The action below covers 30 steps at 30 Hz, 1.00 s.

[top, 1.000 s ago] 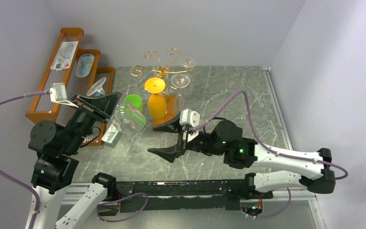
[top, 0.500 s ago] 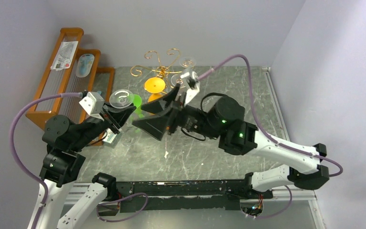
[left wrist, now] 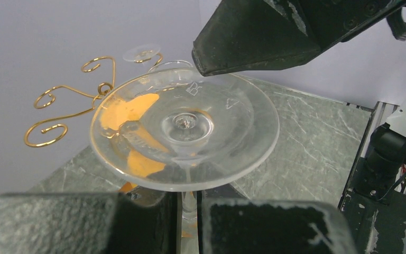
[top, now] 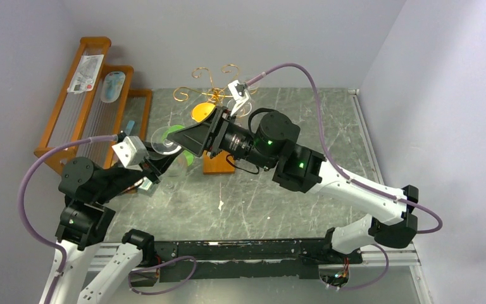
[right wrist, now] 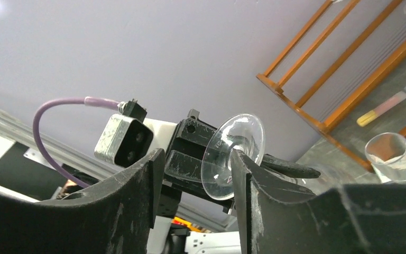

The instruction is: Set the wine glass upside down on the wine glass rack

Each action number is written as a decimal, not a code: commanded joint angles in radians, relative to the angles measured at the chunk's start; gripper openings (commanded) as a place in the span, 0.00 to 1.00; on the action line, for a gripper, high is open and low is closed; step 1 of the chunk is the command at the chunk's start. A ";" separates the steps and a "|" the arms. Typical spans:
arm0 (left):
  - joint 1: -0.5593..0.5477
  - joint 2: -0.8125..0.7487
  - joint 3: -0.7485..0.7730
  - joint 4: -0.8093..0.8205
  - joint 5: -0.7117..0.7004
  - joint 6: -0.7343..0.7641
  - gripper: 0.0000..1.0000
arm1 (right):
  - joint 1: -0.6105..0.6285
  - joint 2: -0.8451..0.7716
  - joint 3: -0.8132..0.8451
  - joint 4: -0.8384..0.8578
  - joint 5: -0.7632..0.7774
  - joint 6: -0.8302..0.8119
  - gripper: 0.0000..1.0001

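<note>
Pinching the clear wine glass (left wrist: 185,124) by its stem, the left tool (left wrist: 182,211) holds it near the wine glass rack (top: 214,166), foot turned up. The right tool (right wrist: 195,159) stands open, fingers flanking that foot.

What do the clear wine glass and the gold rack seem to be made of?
The clear stemmed wine glass: glass or clear plastic, glossy; colours behind show through its foot, and moulded marks hint at plastic. The thin gold wire rack: probably metal, shiny gold finish; it holds curled spirals.
</note>
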 commanded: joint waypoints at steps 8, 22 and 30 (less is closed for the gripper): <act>-0.001 -0.041 -0.030 0.136 -0.027 0.048 0.05 | -0.018 -0.085 -0.125 0.016 0.122 0.082 0.57; -0.002 -0.026 -0.052 0.163 0.020 0.054 0.05 | -0.046 -0.007 -0.087 0.041 -0.027 0.111 0.54; -0.001 -0.032 -0.095 0.211 0.061 0.009 0.05 | -0.074 0.001 -0.119 0.137 -0.130 0.222 0.11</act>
